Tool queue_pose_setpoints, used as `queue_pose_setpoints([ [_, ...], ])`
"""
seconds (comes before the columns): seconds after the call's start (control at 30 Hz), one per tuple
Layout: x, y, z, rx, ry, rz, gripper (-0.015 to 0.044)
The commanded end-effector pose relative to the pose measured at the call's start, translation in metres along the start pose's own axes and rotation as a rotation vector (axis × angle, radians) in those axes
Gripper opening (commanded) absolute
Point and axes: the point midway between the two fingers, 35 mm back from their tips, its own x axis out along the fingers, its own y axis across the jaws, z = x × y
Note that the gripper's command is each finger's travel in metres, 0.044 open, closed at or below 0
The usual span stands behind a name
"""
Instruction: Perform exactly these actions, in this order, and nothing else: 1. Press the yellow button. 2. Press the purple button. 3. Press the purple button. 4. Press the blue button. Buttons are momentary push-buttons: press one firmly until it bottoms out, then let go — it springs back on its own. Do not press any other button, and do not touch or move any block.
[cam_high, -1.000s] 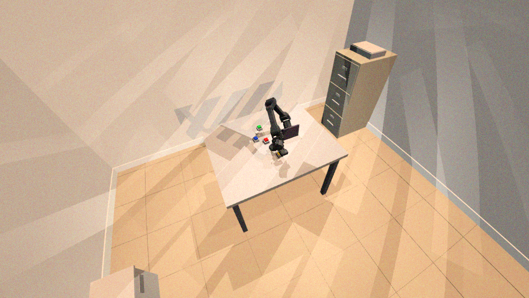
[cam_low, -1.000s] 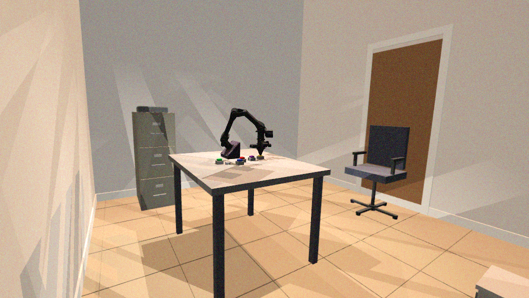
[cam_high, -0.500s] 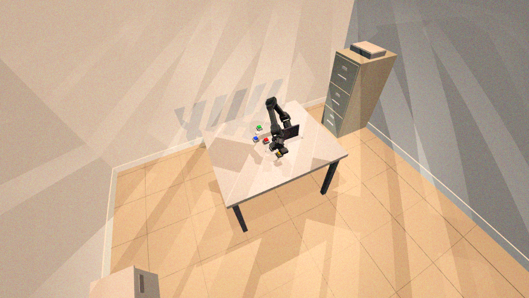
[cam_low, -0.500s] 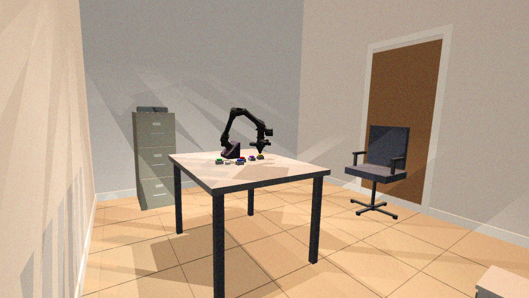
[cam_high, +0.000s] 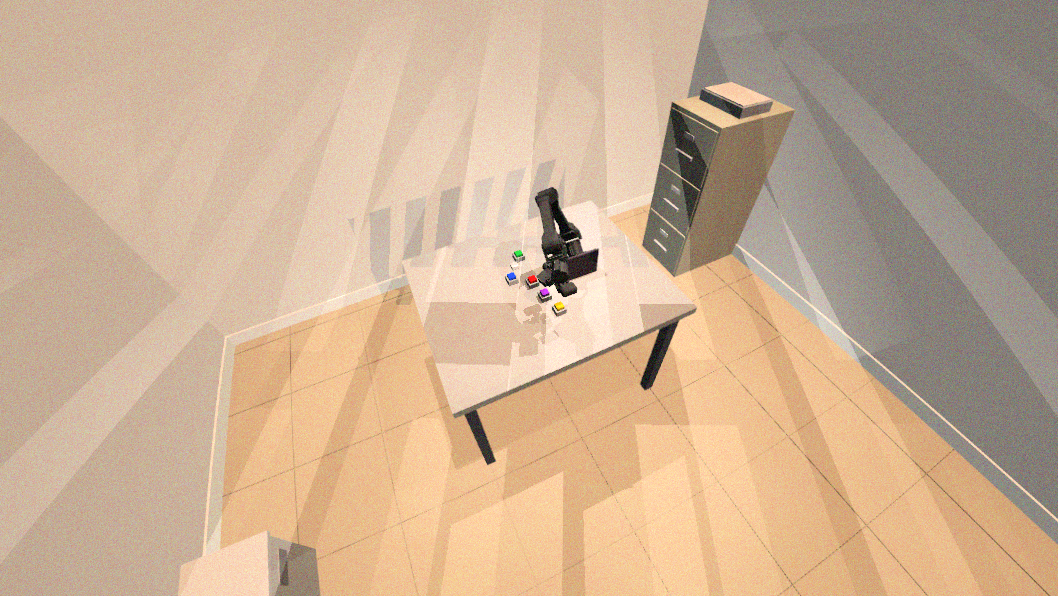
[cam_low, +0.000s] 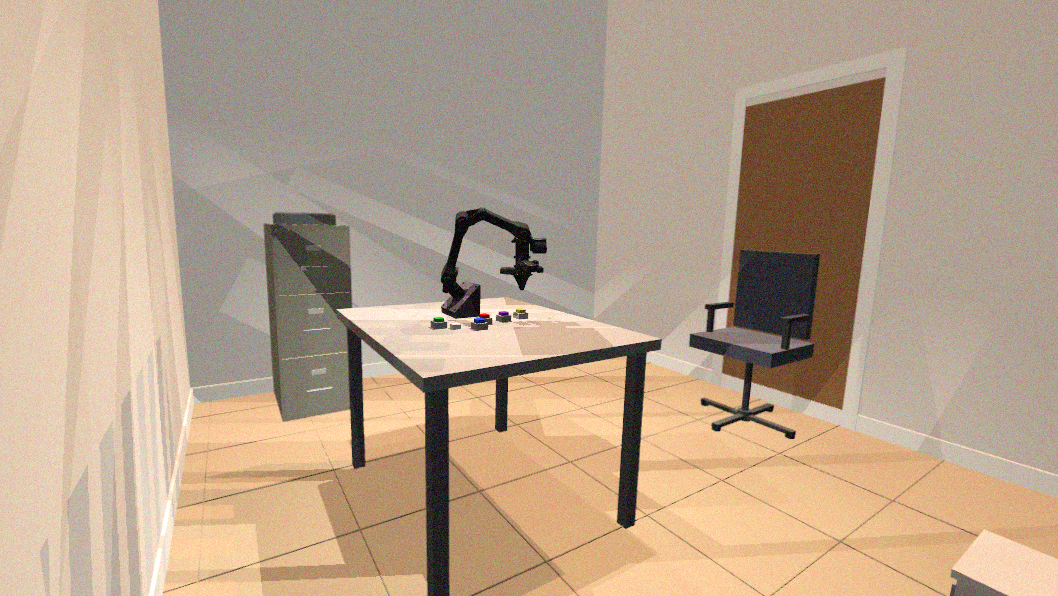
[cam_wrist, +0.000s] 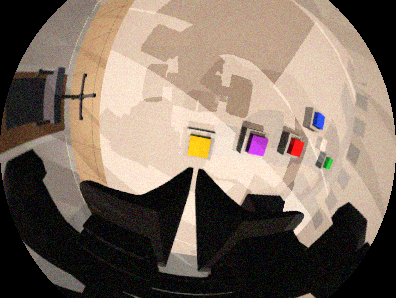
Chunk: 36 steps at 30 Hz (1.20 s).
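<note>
My gripper (cam_wrist: 195, 172) (cam_low: 521, 287) is shut and empty, pointing down well above the table. The yellow button (cam_wrist: 199, 146) (cam_high: 558, 305) (cam_low: 520, 311) lies just ahead of the fingertips in the wrist view, with a gap of air below the fingers. The purple button (cam_wrist: 257, 145) (cam_high: 544, 293) (cam_low: 503, 313) is beside it, to the right in the wrist view. The blue button (cam_wrist: 318, 121) (cam_high: 511, 276) (cam_low: 479, 321) is farther right. All three caps stand raised on their bases, and nothing touches them.
The red button (cam_wrist: 296, 147) (cam_high: 532, 279) (cam_low: 484, 316) stands between purple and blue. The green button (cam_wrist: 328, 163) (cam_high: 518, 253) (cam_low: 438, 319) is at the far end of the group. A small white block (cam_wrist: 322, 144) (cam_low: 455, 326) lies between green and blue.
</note>
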Motion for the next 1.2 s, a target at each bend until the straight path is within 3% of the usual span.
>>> queue_pose_setpoints([
  [0.0, -0.005, -0.003, -0.001, 0.003, 0.011, -0.006, 0.002],
  [0.27, -0.005, -0.098, 0.02, 0.003, 0.011, -0.013, 0.002],
  [0.5, -0.002, -0.1, 0.02, 0.004, 0.011, -0.014, 0.002],
  [0.67, 0.055, -0.101, 0.019, 0.004, 0.01, -0.016, 0.002],
  [1.17, 0.071, -0.101, 0.019, 0.005, 0.01, -0.016, 0.002],
])
